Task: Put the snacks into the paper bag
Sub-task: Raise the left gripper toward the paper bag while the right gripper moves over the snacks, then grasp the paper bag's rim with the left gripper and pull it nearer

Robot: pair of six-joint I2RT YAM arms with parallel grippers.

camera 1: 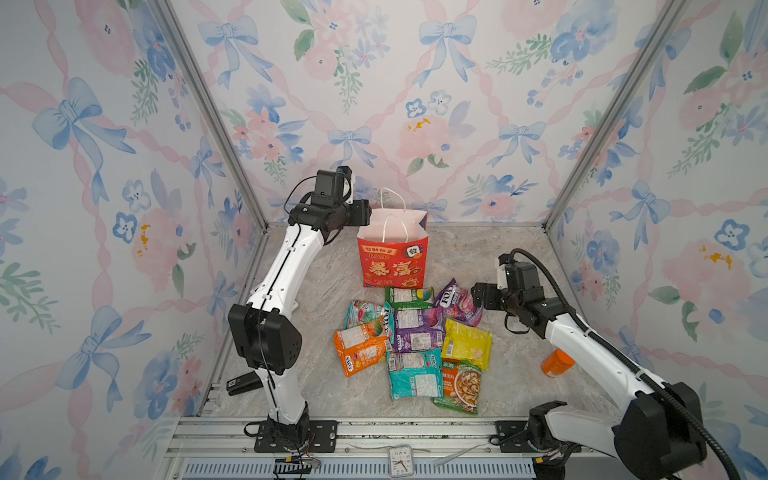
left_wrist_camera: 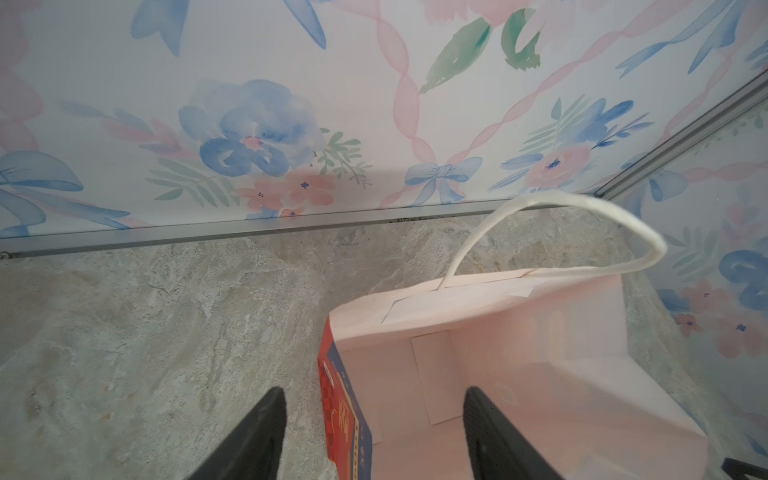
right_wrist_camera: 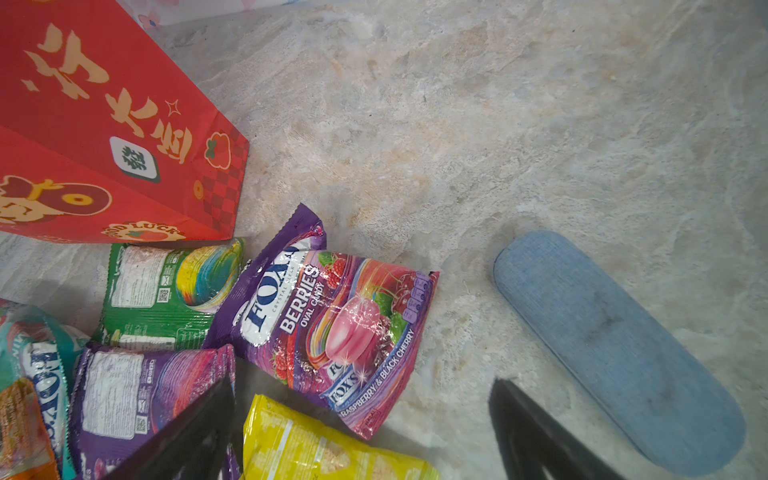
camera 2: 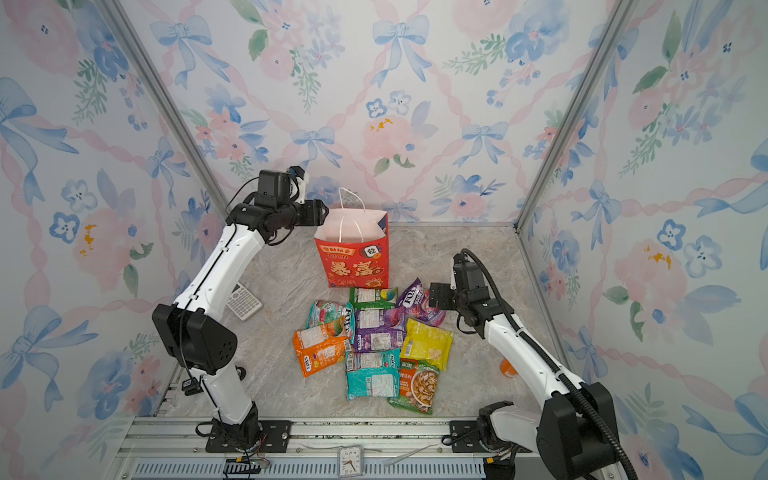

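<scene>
Marble tabletop, left gripper parted astride paper bag rim, right gripper wide over snacks

Surface: grey marbled surface, with metal rails along its edges.
Bag: red paper bag stands upright near the middle of the back edge.
Snacks: the snacks lie flat and overlapping mid-surface, in front of the bag. The green packet is at its foot, and the purple berries packet is on the side toward the right edge.
Case: pale blue case lies flat near the purple packet, apart from it.
Bottle: orange bottle near the right edge, partly hidden.
Calculator: calculator near the left edge, partly hidden.
</scene>
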